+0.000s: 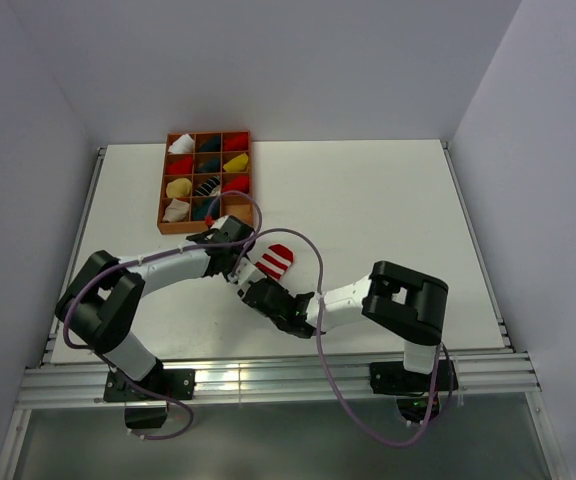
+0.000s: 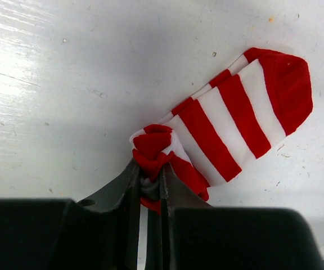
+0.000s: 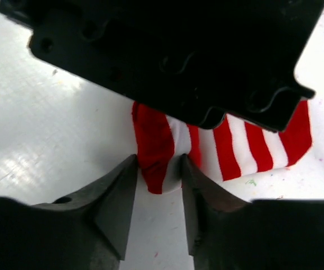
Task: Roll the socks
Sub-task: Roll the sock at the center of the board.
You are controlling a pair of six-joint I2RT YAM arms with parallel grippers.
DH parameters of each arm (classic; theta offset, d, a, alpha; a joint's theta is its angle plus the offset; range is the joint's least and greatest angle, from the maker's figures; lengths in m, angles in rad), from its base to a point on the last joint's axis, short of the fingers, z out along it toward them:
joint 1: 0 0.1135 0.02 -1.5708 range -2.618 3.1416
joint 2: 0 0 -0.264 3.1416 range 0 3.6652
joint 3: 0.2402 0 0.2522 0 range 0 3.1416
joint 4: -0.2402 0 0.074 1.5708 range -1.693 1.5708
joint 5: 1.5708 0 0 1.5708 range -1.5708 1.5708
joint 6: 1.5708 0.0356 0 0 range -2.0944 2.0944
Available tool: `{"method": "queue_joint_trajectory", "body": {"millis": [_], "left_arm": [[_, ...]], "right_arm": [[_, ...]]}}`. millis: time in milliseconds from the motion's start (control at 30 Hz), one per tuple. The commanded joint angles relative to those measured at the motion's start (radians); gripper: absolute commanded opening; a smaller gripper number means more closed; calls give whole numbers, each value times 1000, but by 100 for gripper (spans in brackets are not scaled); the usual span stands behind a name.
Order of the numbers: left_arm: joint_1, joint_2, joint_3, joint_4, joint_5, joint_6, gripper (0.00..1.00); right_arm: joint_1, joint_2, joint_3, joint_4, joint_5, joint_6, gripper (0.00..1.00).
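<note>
The striped sock [image 1: 276, 260] lies on the white worktop [image 1: 388, 200] near the centre of the top view, red toe towards the upper right and its other end bunched into a small roll. The left fingers [image 2: 122, 191] are closed tight on that bunched red-and-white end, pinching a fold of cloth. The right fingers [image 3: 114, 197] stand on either side of the same end, their tips pressed against the roll. In the right wrist view the black body of the left arm's wrist [image 3: 167, 50] fills the top of the frame and hides much of the sock. At the upper left of the worktop sits a wooden compartment tray [image 1: 164, 190] holding rolled bundles [image 1: 178, 187] in yellow, red, white and dark colours, well apart from the sock.
</note>
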Motion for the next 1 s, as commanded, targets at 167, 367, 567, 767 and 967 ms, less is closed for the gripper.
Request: {"method": "queue_joint_trajectory", "body": {"millis": [167,367,567,767,967], "left_arm": [[-7,13,5,-19,66,43,2],[9,-55,2,-1,54,27,21],[67,-165,-29,15,28,4,48],[139,-251,-78,35,16,-13,60],[165,-352,-142,55,-15,-20,70]], "right_arm": [[-9,104,52,-27,23,-4,4],[-49,30,49,-119,-147,48,0],[-87,-43,28,-193,-264,107,0],[-115,-68,46,-269,-402,134,0],[-218,-58,84,-308,-719,196,0]]}}
